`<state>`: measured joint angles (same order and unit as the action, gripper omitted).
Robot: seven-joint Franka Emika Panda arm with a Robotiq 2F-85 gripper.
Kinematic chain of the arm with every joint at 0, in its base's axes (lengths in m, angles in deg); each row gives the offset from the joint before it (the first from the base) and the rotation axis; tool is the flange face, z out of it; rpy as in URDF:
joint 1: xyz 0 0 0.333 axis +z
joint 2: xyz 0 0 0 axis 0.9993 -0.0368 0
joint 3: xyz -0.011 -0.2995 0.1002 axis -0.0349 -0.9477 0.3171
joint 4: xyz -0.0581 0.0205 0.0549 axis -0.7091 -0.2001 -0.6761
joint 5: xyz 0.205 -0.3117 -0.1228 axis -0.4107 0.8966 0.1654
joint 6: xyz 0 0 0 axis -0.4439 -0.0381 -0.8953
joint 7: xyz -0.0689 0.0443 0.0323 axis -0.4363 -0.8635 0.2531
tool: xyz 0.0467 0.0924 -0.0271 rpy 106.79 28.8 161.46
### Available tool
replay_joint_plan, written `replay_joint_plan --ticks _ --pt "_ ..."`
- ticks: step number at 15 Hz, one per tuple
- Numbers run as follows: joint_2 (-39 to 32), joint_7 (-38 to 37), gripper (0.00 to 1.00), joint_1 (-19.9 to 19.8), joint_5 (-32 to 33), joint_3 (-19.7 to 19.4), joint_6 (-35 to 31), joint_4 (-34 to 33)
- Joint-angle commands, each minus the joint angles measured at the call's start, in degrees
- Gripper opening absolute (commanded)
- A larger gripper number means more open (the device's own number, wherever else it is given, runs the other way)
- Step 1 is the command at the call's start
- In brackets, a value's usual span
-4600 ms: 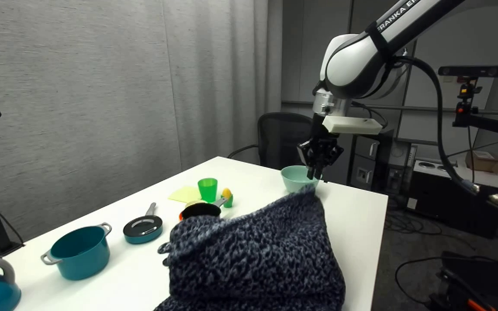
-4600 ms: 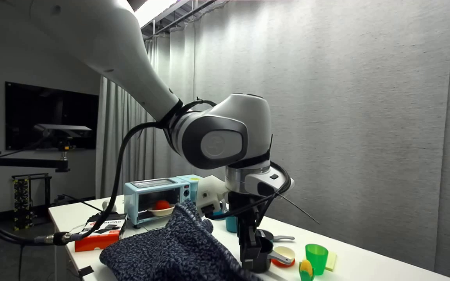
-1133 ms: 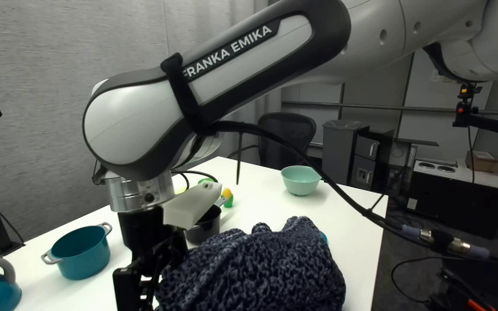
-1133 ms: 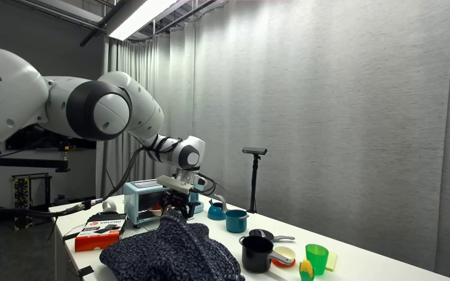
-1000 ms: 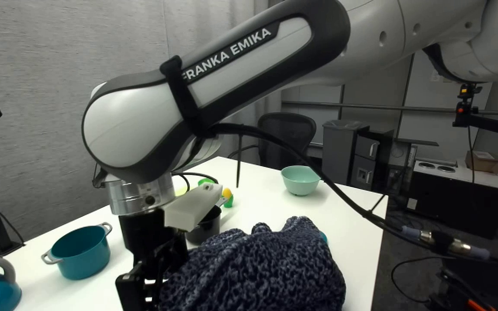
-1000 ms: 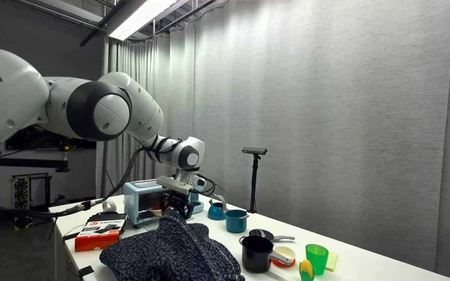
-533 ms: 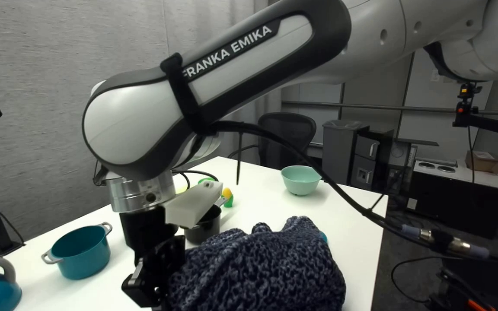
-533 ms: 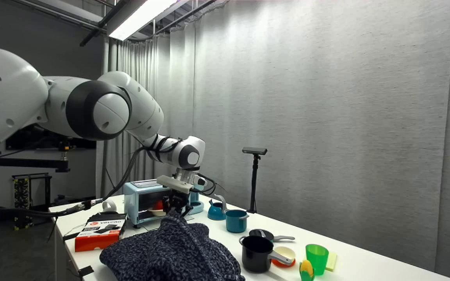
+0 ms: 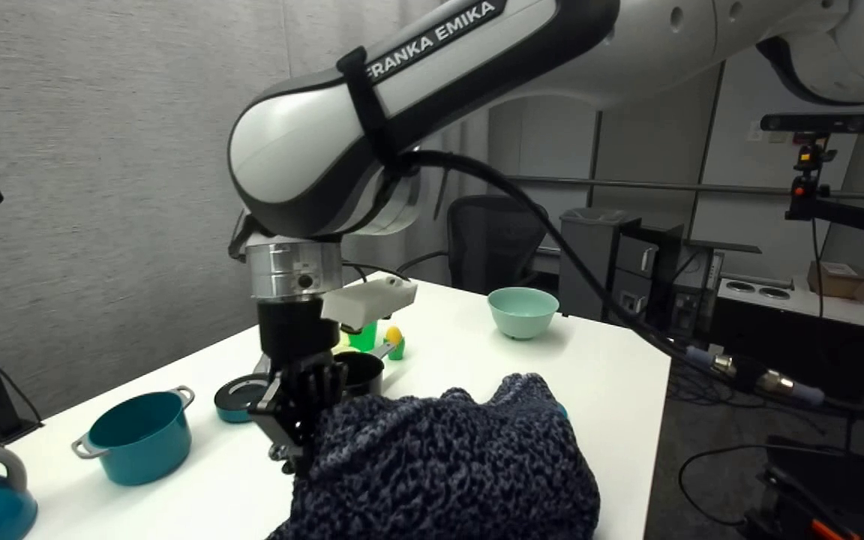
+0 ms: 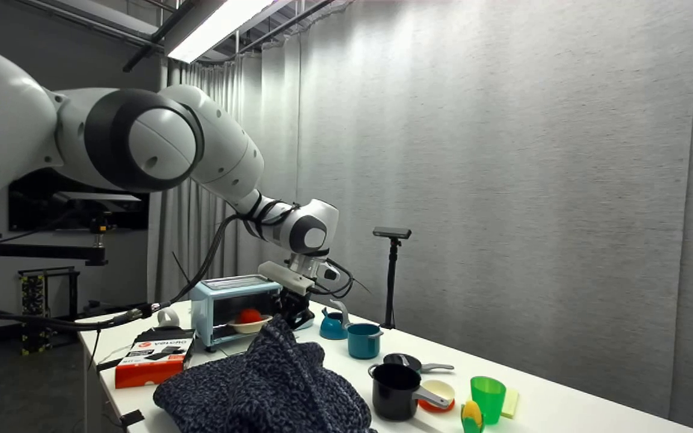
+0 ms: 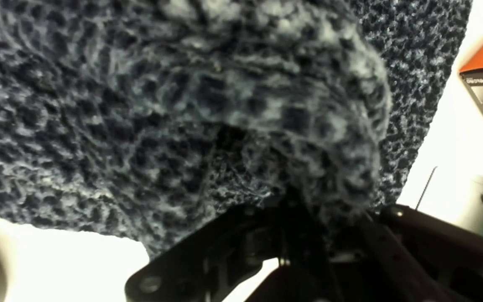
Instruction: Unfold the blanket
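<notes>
"Navy flecked with grey-blue: is that chunky knit the blanket (image 9: pixel 462 472) you have there?"

"It is. In the wrist view its bumpy folds fill most of what I see, and my jaws stand nearly together, with a pinch of it caught between them. The very tips are buried in the cloth, so I can't make those out."

"Where does the rest of it lie?"

"Heaped and rumpled on the white counter (image 9: pixel 612 450), reaching close to one edge. In an exterior view a peak of it rises right up to my jaws; they have it at one end of the heap, where the creases gather."

"What's close by?"

"Just beside it, a black saucepan (image 10: pixel 396 394) with a grey handle, then a small cream-and-red dish (image 10: pixel 441 388). Near those stand a green cup (image 10: pixel 487 400) and a yellow corn cob (image 10: pixel 471 412) in a green husk. An orange-fronted box (image 10: pixel 154 361) lies near the blanket too."

"And farther off?"

"A mint bowl (image 9: pixel 523 312) stands well apart from the blanket, and so does a teal pot (image 9: pixel 143 446) with two grey handles. In an exterior view I also find a light-blue toaster oven (image 10: pixel 229 304), a blue kettle (image 10: pixel 333 326) and a dark frying pan (image 10: pixel 403 362)."
</notes>
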<state>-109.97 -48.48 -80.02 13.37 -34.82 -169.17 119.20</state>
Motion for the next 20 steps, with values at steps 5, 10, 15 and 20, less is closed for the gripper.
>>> replay_joint_plan --ticks 5,10,15,20 --pt "18.33 -2.12 0.03 -7.29 -12.06 -2.04 -15.63 24.79" --pt "28.18 -5.21 0.03 -9.8 -17.75 -5.79 -26.33 40.37" --pt "37.09 -9.03 0.03 -11.49 -21.9 -10.06 -35.53 54.73" --pt "42.54 -16.48 0.03 -13.54 -18.34 -15.21 -38.99 61.08"
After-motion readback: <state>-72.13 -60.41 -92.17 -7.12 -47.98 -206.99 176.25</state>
